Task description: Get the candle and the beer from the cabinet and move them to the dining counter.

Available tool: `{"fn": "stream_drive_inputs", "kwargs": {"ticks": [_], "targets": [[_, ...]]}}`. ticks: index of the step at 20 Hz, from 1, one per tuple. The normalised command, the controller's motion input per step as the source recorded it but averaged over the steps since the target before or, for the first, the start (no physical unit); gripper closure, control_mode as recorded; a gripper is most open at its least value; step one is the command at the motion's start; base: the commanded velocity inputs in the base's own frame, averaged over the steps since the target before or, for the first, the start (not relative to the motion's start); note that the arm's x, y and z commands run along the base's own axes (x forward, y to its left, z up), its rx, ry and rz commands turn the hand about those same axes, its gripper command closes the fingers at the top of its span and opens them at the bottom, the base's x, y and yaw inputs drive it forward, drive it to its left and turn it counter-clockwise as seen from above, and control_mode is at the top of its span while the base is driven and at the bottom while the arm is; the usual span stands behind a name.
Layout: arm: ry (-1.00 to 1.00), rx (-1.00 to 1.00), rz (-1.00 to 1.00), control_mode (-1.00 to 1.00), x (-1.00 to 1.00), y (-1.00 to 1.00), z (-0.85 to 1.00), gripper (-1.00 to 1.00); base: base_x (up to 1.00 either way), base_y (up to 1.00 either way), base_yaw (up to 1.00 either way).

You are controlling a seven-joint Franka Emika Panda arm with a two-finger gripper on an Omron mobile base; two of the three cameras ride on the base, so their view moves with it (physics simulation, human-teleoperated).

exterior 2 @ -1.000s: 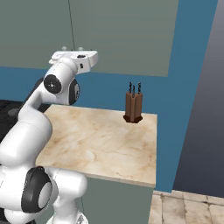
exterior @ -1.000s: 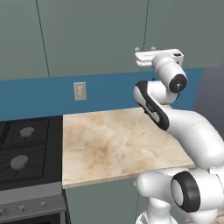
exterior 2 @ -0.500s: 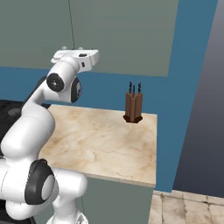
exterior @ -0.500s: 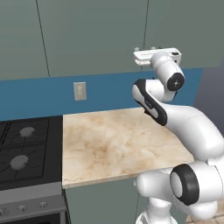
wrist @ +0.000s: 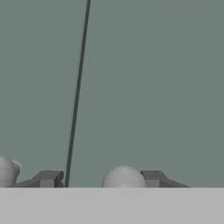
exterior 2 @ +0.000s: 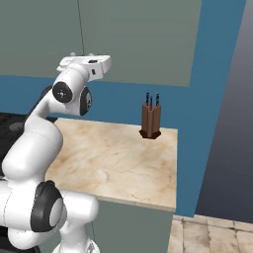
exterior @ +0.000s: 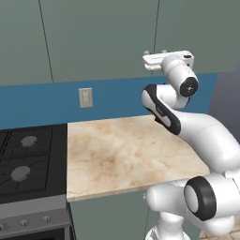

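The grey-green cabinet (exterior: 93, 37) (exterior 2: 138, 34) hangs above the worktop with its doors shut, so the candle and the beer are hidden. My gripper (exterior: 154, 52) (exterior 2: 81, 54) is raised to the lower edge of the doors. In the hand view the gripper (wrist: 100, 178) straddles a round pale knob (wrist: 124, 177) on the door right of the seam. The right fingertip (wrist: 153, 177) touches the knob, while the left fingertip (wrist: 49, 178) stands apart from it near the seam. A second knob (wrist: 6, 171) sits outside the fingers at the left. The dining counter is out of view.
Below the arm lies a short marble worktop (exterior: 126, 150) with a blue backsplash (exterior: 117, 93) and a wall outlet (exterior: 86, 97). A brown knife block (exterior 2: 150, 121) stands at its back right corner. A black stove (exterior: 23, 159) adjoins it on the left.
The hand has stayed at the cabinet's lower edge. Its fingers have drawn closer together around the knob.
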Motion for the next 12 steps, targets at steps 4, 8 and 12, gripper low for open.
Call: {"fn": "stream_drive_inputs", "kwargs": {"ticks": [4,8,12], "targets": [[0.02,0.00,0.00,-1.00,0.00,0.02,-0.01,1.00,0.00,0.00,0.00],[0.00,0.00,0.02,-1.00,0.00,0.00,-0.05,1.00,0.00,0.00,0.00],[0.00,0.00,0.05,-1.00,-0.10,-0.14,0.00,1.00,0.00,0.00,0.00]]}}
